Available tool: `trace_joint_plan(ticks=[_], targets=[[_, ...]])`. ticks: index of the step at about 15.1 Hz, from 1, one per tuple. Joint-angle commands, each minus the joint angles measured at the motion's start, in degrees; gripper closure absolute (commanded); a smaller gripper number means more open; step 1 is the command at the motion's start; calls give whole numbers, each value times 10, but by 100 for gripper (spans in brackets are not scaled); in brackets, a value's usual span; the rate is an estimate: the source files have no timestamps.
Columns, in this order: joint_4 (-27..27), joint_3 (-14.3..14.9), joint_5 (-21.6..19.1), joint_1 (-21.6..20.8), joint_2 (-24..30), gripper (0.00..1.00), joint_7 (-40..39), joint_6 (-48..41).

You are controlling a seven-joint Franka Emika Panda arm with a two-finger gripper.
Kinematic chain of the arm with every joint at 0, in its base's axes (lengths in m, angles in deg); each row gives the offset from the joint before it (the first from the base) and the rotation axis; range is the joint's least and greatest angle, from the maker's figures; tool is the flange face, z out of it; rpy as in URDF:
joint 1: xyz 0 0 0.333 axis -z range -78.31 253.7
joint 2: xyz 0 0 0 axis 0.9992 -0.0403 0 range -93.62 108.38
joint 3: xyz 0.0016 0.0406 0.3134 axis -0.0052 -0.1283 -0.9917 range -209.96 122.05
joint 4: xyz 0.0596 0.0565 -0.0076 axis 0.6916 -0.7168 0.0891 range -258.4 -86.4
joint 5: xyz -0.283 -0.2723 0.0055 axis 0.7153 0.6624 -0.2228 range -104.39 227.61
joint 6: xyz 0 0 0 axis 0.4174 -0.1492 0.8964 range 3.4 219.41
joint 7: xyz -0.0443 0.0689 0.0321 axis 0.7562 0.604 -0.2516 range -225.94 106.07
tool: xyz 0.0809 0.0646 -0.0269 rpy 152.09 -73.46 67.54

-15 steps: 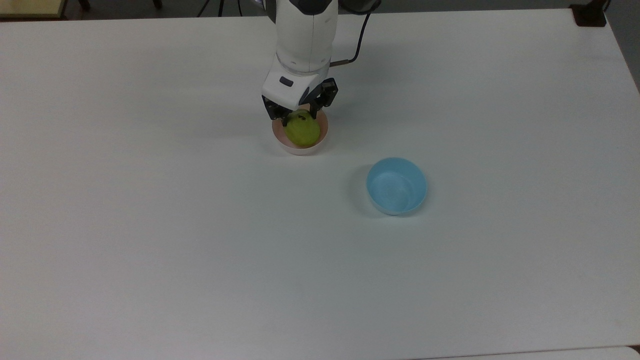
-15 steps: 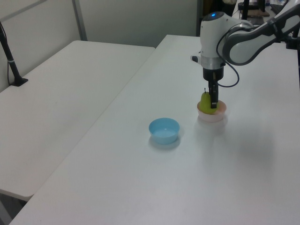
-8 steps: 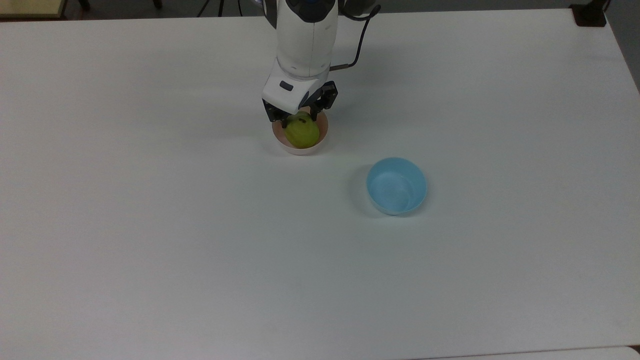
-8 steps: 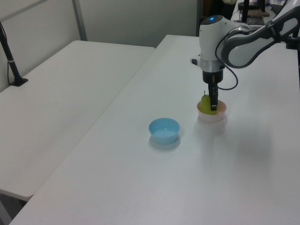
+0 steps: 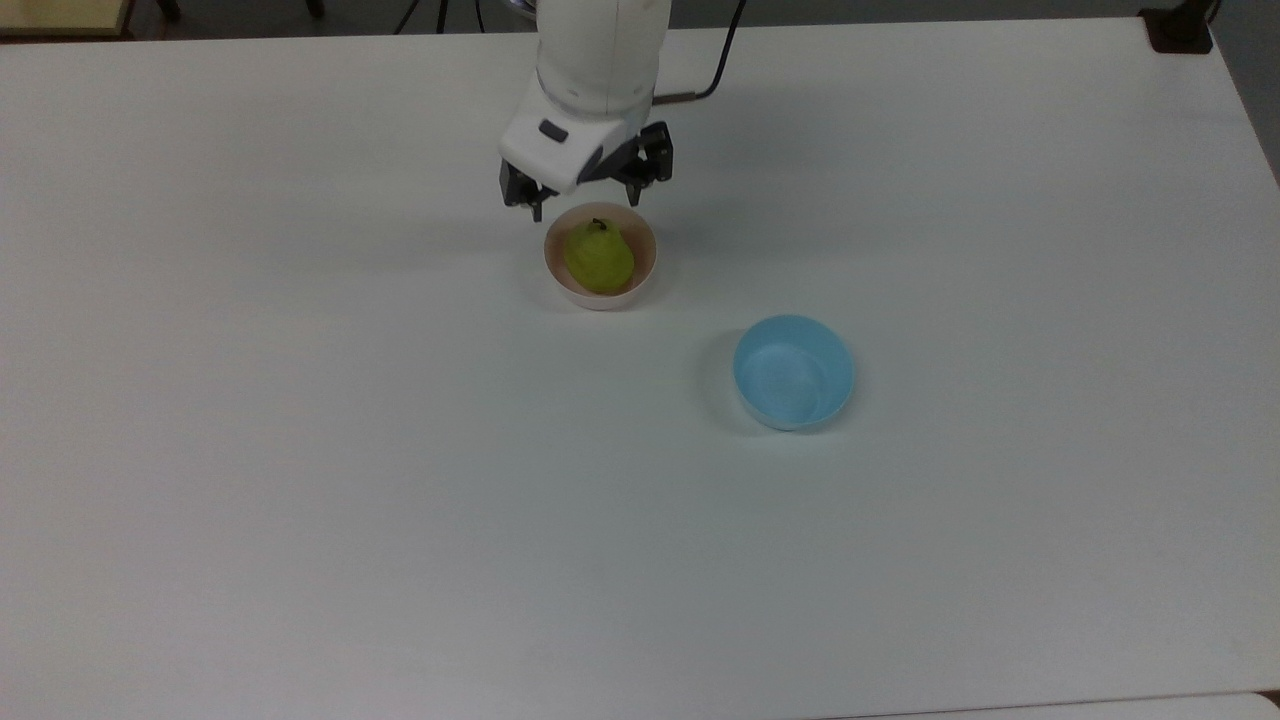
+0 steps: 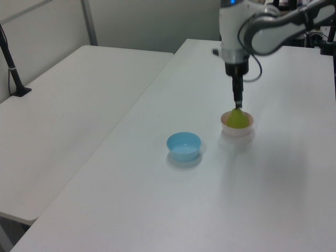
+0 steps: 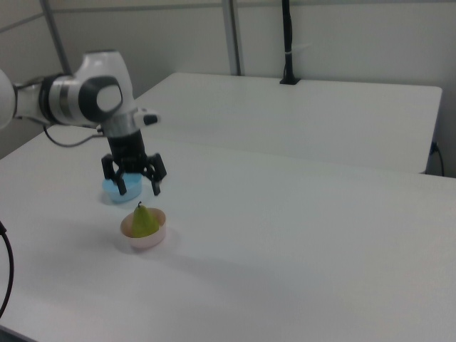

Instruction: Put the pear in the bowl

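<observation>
— Where is the pear [image 5: 599, 258] right now?

— It sits inside the pink bowl [image 5: 643, 281], upright, with its dark stem pointing up. In the right view the pear [image 7: 144, 221] rises above the rim of the bowl [image 7: 151, 241], and nothing is touching it.

— And the hand [image 5: 586, 195]?

— It hangs above the bowl, clear of the pear. Its two fingers are spread wide apart and hold nothing. In the right view the hand [image 7: 137, 184] is above the fruit with a gap of air between the fingertips and the stem. In the left view the hand [image 6: 238, 103] points straight down over the pear [image 6: 237, 118].

— What else stands on the table [image 5: 300, 450]?

— A light blue bowl [image 5: 793, 372], empty, well apart from the pink one. In the top view it lies to the top view's right of the pink bowl and lower in the picture. In the left view the blue bowl [image 6: 184, 146] is to the left view's left of the pink bowl [image 6: 237, 129]. In the right view it is partly hidden behind the hand.

— Anything beside the table?

— A second white table [image 6: 68, 105] stands next to it.
</observation>
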Motion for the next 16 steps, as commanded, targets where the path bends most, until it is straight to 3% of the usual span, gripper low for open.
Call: trace_joint_plan(ticks=[1,3,7,16], targets=[[95,0,4,25,20,0,12,-104],[128,-1,-5,45,36,0,11,-140],[150,-5,-92,118,88,0,47,-168],[139,-3,-95,113,103,0,39,-137]])
